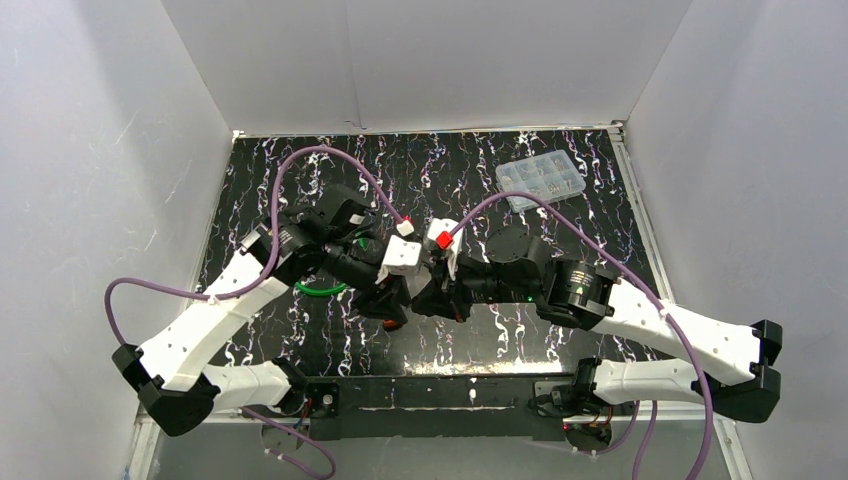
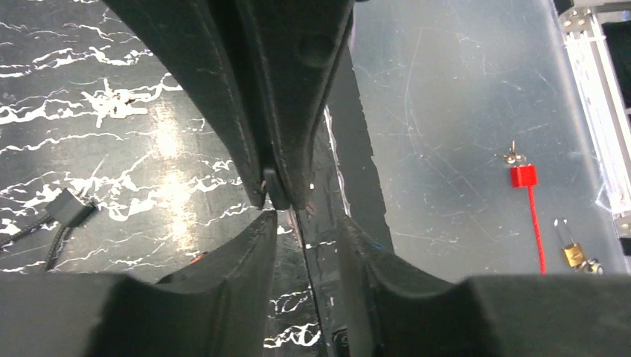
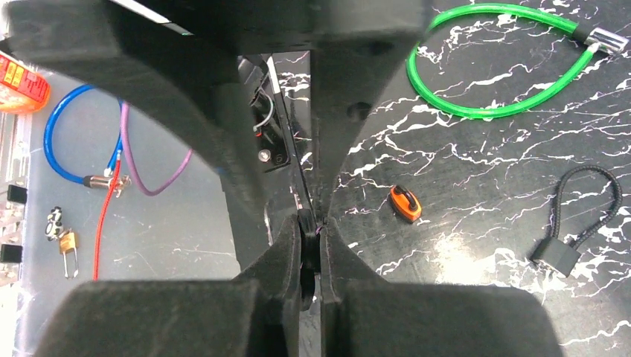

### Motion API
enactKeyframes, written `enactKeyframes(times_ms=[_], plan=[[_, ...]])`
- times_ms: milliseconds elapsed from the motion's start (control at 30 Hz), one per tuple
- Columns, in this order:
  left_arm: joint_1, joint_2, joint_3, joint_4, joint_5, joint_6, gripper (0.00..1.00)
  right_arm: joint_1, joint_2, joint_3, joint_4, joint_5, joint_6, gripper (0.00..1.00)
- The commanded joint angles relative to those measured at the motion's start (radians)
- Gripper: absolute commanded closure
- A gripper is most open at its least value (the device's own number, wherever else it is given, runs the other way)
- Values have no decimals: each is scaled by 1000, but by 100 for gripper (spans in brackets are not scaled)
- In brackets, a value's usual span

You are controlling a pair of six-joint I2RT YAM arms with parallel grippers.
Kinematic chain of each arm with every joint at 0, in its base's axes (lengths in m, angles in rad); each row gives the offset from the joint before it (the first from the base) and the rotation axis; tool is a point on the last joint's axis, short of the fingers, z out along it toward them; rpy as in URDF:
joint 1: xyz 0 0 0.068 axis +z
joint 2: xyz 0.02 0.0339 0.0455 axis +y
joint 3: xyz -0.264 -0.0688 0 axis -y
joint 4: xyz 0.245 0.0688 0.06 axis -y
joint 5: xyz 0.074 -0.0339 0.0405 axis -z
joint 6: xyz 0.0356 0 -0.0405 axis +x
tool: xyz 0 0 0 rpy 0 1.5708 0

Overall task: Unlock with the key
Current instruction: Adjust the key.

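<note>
Half-hidden key [image 3: 306,225], perhaps, in right tool [image 3: 313,236]

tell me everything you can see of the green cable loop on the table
The green cable is a glossy, plastic-coated cord curled into one closed, roughly oval loop. One end carries a short black collar and then a silver metal tip; the other end comes back to the same metal piece. It lies flat on the black marbled table, with nothing visibly touching it. In the top view the left arm hides part of it.
</note>
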Motion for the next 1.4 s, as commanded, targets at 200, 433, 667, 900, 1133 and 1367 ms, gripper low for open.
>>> enactKeyframes(times_ms=[200, 433, 667, 900, 1133, 1367], plan=[[-6, -94, -12, 35, -118, -73, 45, 1, -175, -129, 143, 35, 86, 99], [-5, -207, -111, 293, -131, -258, 47, 1, -221, -182, 275, 49, 134, 99], [-5, -258, -156, 434, -42, -357, 47, 2, -251, -185, 351, 75, 157, 99], [-5, -249, -138, 441, -27, -372, 48, 15, -238, -145, 327, 71, 133, 99], [-5, -225, -120, 487, -16, -420, 57, 36, -219, -115, 306, 104, 99, 99], [-5, -211, -114, 451, 13, -417, 75, 53, -228, -112, 305, 147, 79, 99]])
